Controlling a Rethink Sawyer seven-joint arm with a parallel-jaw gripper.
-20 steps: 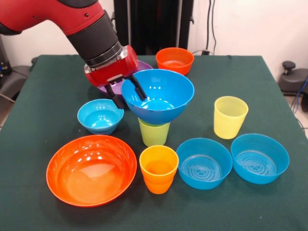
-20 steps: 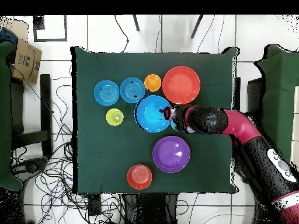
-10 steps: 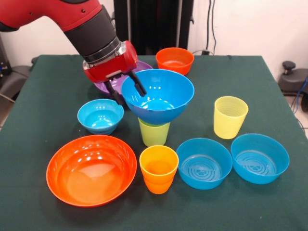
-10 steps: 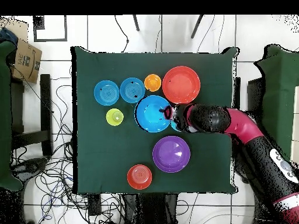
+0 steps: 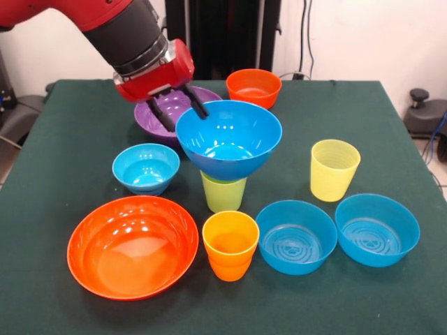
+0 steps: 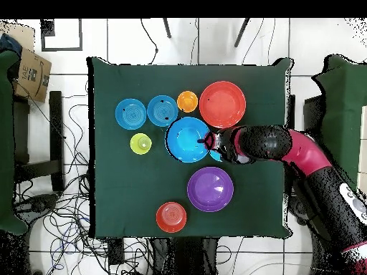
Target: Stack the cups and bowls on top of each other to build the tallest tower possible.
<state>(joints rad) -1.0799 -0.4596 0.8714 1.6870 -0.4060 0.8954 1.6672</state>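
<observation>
The large blue bowl (image 5: 229, 138) sits upright on the lime green cup (image 5: 223, 192) near the middle of the worktop (image 5: 70, 139), and that pair is the only stack on show. The end effector (image 5: 178, 109) hangs just above the bowl's rim on the side toward the purple bowl, fingers (image 5: 197, 106) spread and gripping nothing, clear of the rim. From overhead the end effector (image 6: 213, 142) sits at the edge of the big blue bowl (image 6: 188, 140), with the red arm reaching in from the worktop's side.

Behind it, the large purple bowl (image 5: 157, 115) rests toward the far edge, partly hidden by the wrist. The small orange bowl (image 5: 253, 86) stands close to the far edge, apart from everything.

Down at the near edge, the large orange bowl (image 5: 133, 246) sits alone. Just beside it stands the orange cup (image 5: 230, 244), mouth up. Next along come the two medium blue bowls (image 5: 296, 236), side by side with ringed bottoms showing, the second (image 5: 377, 229) nearest the corner.

The small blue bowl (image 5: 145, 168) sits between the large orange bowl and the purple one. The pale yellow ribbed cup (image 5: 334, 168) stands upright, well apart from the stack.
</observation>
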